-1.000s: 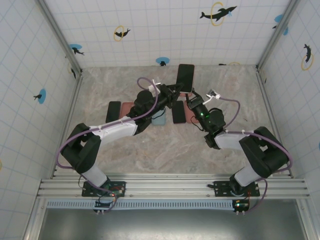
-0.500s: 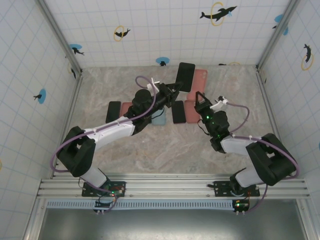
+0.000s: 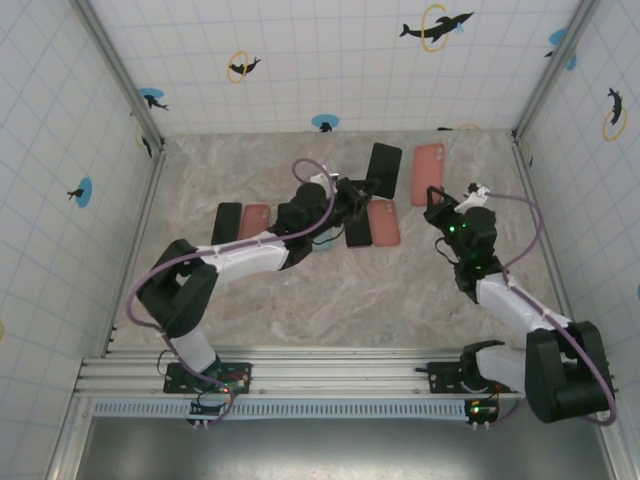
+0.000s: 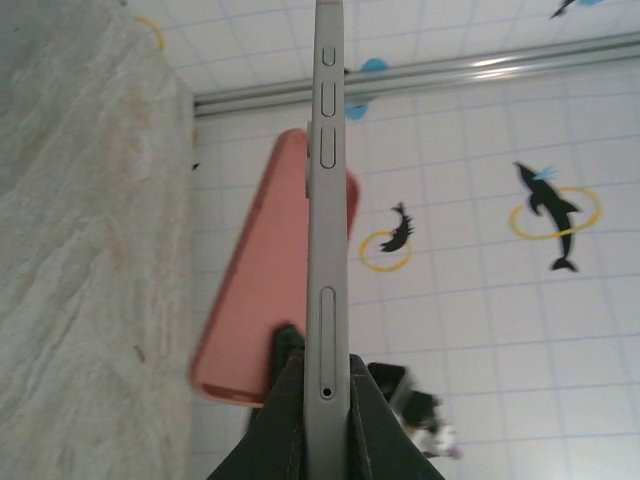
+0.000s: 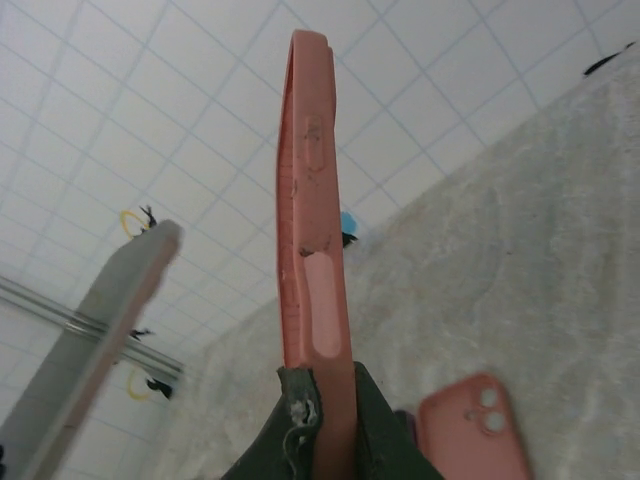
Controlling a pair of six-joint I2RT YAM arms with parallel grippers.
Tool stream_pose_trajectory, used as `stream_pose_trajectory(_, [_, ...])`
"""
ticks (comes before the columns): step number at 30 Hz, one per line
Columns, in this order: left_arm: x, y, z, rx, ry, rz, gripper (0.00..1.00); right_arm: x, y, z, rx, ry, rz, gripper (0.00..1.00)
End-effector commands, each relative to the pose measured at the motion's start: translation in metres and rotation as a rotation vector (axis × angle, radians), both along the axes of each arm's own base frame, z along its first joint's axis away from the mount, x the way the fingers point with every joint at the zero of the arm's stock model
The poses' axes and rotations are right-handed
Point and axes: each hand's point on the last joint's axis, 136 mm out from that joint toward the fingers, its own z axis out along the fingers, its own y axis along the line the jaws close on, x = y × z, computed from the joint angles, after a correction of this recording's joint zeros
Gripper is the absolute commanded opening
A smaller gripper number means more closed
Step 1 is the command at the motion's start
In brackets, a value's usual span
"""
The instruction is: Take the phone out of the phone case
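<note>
- Surface (image 3: 300,305) clutter, far left first: one black slab (image 3: 227,222) lying flat, with one pink case (image 3: 254,220) just beside it on its right. Can't tell if the black one is a phone or a case.
- Left claw (image 3: 363,186) comes next. It's clamped shut on the bottom end of the phone (image 3: 384,168), which looks black from above and is held up off the surface. In the left wrist view the phone (image 4: 325,250) is edge-on, with the claw (image 4: 325,425) pinching it from both faces.
- Just below the held phone, two more things lie flat side by side: a second black slab (image 3: 357,230) and a second pink case (image 3: 384,222).
- Then the phone case (image 3: 427,173): pink, also up in the air, just right of the phone with a clear gap between them, so the two are separated.
- Right claw (image 3: 437,202) is closed on the lower end of that case. In the right wrist view the case (image 5: 310,220) stands edge-on out of the claw (image 5: 320,425).
- Head count: three pink cases (two flat, one held) and three black pieces (two flat, plus the held phone).
</note>
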Motion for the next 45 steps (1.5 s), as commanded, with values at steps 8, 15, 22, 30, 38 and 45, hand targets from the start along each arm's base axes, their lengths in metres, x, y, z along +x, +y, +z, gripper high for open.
stream_pose_trajectory(8, [-0.002,-0.073,-0.029,-0.049,-0.024,0.023,0.04,-0.023,-0.058,-0.011,-0.136,0.132,0.011,0.09])
stream_pose_trajectory(15, [0.000,-0.096,-0.070,-0.041,0.009,0.113,0.03,-0.038,-0.088,-0.032,-0.134,0.183,-0.080,0.09])
stream_pose_trajectory(22, [0.006,-0.106,-0.104,-0.044,0.067,0.208,0.02,-0.043,-0.097,-0.043,-0.114,0.207,-0.106,0.09])
stream_pose_trajectory(30, [0.013,-0.130,-0.143,-0.019,0.142,0.221,0.03,-0.046,-0.096,-0.049,-0.090,0.215,-0.108,0.09])
stream_pose_trajectory(38, [0.012,-0.147,-0.166,0.015,0.202,0.208,0.05,-0.053,-0.102,-0.063,-0.096,0.242,-0.133,0.09])
stream_pose_trajectory(45, [0.008,-0.155,-0.183,0.079,0.224,0.183,0.06,-0.059,-0.106,-0.073,-0.105,0.272,-0.151,0.09])
